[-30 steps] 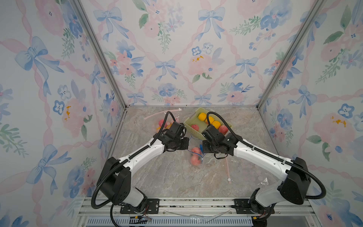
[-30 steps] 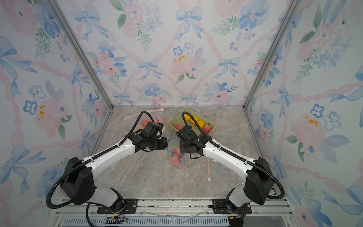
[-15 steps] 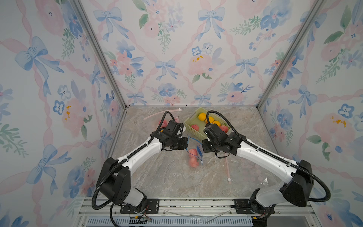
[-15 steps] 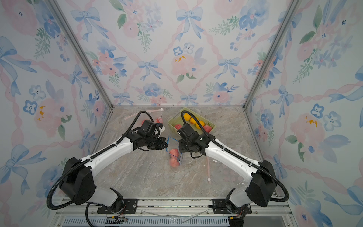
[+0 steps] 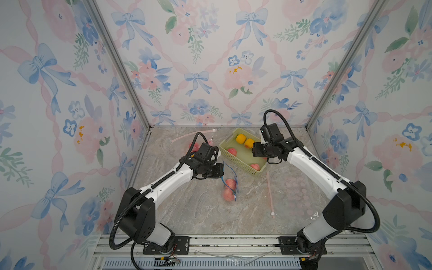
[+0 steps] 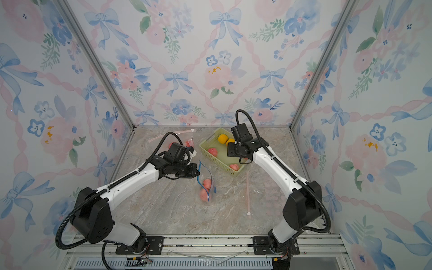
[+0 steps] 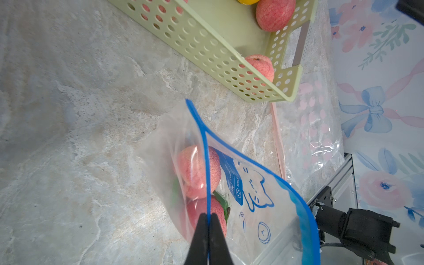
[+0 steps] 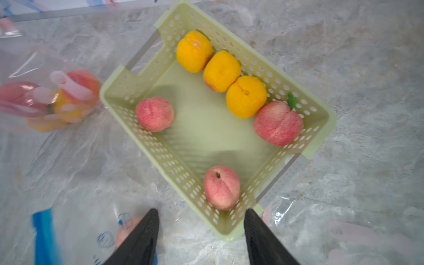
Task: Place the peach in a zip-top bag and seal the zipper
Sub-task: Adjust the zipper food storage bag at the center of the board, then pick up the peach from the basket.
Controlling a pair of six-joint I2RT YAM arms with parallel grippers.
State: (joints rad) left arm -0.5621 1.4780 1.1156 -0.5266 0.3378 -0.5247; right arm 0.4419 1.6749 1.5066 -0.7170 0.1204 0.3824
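Bag (image 7: 252,195): 2 peaches (image 7: 195,165) in, zip (image 7: 206,149) lay open. L jaws clamped on zip; R jaws apart, empty, over basket (image 8: 176,165). Next, prob.: grab another peach.

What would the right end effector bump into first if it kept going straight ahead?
Probably the nearest pink peach in the green basket, though its rim may come first; depth is unclear.
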